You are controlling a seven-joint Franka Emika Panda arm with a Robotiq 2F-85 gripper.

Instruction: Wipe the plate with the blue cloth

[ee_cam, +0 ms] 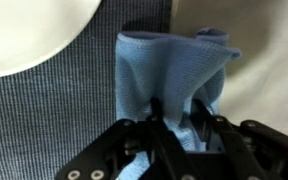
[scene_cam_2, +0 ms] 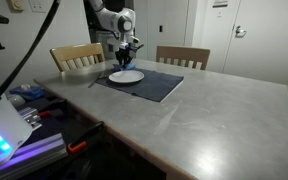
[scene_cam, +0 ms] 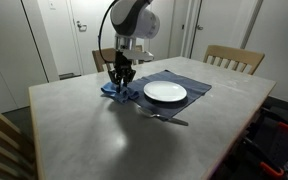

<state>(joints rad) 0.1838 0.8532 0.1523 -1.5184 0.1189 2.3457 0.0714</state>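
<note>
Plate: white, on dark placemat.
Blue cloth: bunched at placemat's edge, beside Plate.
Gripper: opening at Blue cloth.

White arm, black hand
</note>
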